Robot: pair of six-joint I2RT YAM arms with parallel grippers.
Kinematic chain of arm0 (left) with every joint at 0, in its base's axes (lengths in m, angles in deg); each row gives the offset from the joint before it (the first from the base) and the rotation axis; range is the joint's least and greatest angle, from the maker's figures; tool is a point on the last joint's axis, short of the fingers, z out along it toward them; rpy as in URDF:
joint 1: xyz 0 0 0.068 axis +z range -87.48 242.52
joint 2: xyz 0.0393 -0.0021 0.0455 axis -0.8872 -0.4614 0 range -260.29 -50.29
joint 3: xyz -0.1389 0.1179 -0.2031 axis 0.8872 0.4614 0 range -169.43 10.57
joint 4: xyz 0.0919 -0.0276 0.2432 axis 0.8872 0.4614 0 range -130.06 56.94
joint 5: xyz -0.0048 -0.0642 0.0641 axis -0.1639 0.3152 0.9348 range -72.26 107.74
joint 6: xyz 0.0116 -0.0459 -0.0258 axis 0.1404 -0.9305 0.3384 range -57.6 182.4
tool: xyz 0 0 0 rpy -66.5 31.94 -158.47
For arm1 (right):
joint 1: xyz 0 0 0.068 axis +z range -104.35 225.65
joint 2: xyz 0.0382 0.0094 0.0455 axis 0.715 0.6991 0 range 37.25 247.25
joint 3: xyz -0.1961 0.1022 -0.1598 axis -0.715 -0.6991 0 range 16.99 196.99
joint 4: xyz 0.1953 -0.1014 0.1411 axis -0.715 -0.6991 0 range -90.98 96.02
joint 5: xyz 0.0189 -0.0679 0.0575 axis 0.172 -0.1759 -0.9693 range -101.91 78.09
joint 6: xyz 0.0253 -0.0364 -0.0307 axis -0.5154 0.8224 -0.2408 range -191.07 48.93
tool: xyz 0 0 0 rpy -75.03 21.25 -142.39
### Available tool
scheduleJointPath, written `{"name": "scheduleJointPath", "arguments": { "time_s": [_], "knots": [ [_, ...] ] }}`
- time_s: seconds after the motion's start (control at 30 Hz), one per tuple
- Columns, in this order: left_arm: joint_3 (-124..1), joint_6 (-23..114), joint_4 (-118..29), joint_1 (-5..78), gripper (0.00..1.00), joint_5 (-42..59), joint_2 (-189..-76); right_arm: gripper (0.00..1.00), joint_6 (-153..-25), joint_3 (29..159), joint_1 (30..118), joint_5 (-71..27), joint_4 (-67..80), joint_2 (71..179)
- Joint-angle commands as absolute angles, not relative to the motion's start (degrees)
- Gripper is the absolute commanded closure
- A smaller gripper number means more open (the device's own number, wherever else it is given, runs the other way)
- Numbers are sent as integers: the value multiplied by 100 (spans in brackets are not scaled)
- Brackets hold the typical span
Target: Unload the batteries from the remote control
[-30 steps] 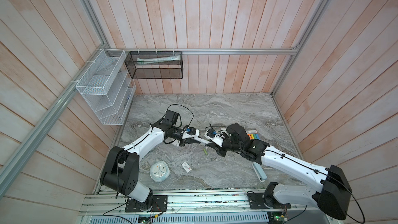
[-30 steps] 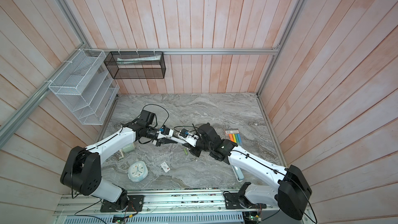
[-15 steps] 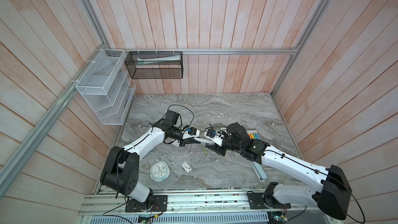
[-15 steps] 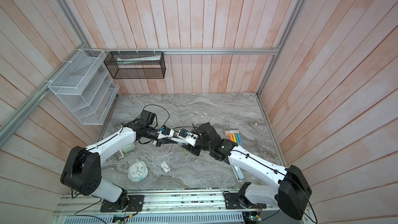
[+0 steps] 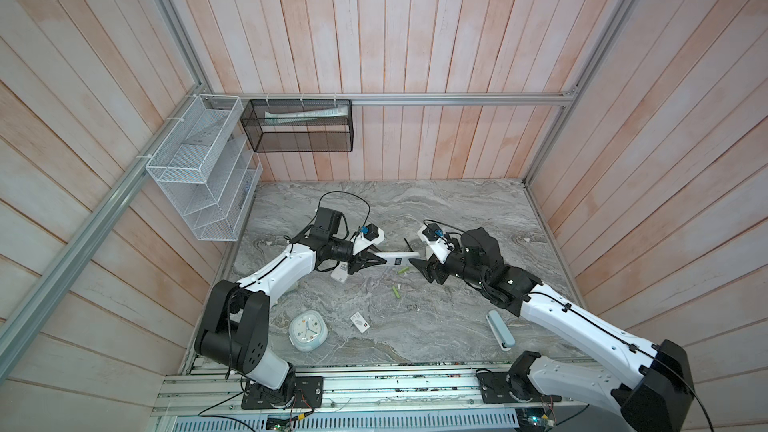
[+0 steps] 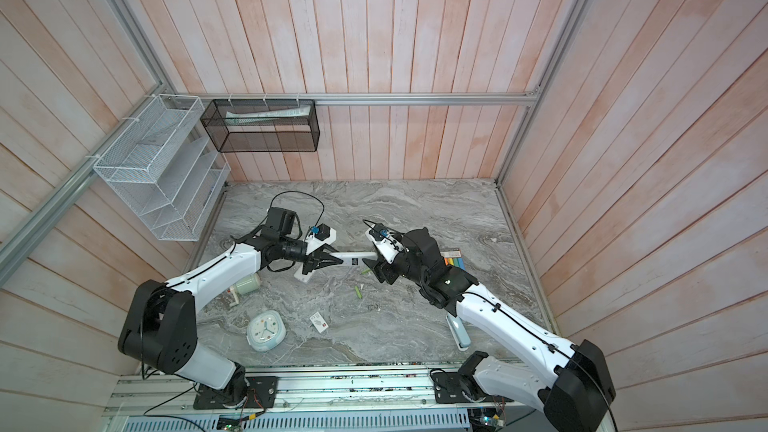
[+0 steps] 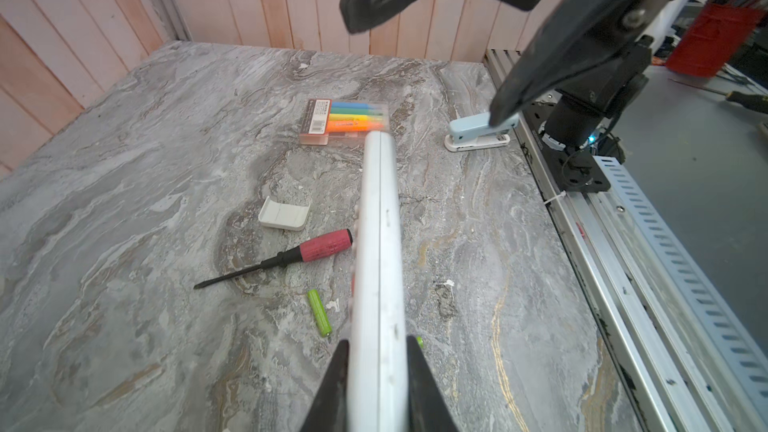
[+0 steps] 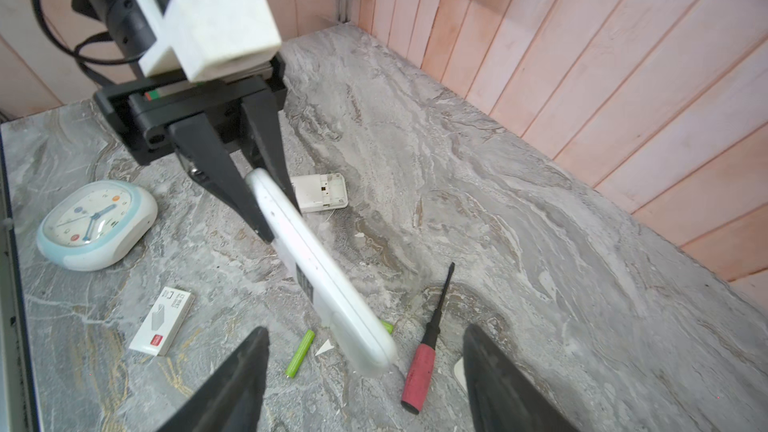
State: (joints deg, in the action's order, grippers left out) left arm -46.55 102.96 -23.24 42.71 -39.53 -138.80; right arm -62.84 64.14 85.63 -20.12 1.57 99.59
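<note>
Marbled grey stone forms the desk (image 5: 457,209). On its left side lies a rounded pale-blue clock (image 5: 307,330) with a white face. Next come a flat white plastic casing (image 8: 320,193) with an open recess at one end and a small white cardboard box (image 5: 359,322).

Above the casing the left pincer (image 5: 376,261) is clamped on one end of the remote control (image 5: 395,258). This is a long, slim, smooth white bar, held on edge above the desk and pointing toward the other arm. Below it lie two of the batteries (image 7: 320,311), slim glossy yellow-green cylinders, apart from each other on the bare stone. One is half hidden behind the remote in both wrist views.

Near them rests a screwdriver (image 7: 291,257) with a thin black shaft and a matt red handle, and close to that a small curved white plastic cover (image 7: 284,212).

The right pincer (image 8: 365,329) stands wide open. Its black wedge-shaped fingers sit either side of the remote's rounded free end, neither touching it.

Farther right are a clear pack of coloured highlighters (image 7: 345,120) and a pale-blue stapler (image 5: 500,330).
</note>
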Motion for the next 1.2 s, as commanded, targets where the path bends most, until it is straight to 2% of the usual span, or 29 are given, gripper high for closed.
{"name": "scheduleJointPath", "arguments": {
  "time_s": [0.0,0.17,0.4,0.8,1.07,1.17],
  "knots": [
    [-4305,8917,-3312,4306,100,-3639,-13497,27,-6588,6113,8185,-2525,316,9730],
    [-3982,7994,-3749,4375,100,-3653,-13115,29,-6519,5934,7555,-3648,447,9746],
    [-3951,7825,-3512,4450,100,-4172,-12946,31,-6300,5883,7456,-4576,713,10057],
    [-3884,8246,-3211,4450,100,-4619,-12960,31,-6123,6175,7446,-5128,988,10756],
    [-3867,8338,-3149,4450,100,-4620,-13048,38,-6232,6292,7451,-5486,1198,10987],
    [-3865,8349,-3139,4450,100,-4633,-13070,44,-6292,6409,7453,-5606,1214,11147]
  ]
}}
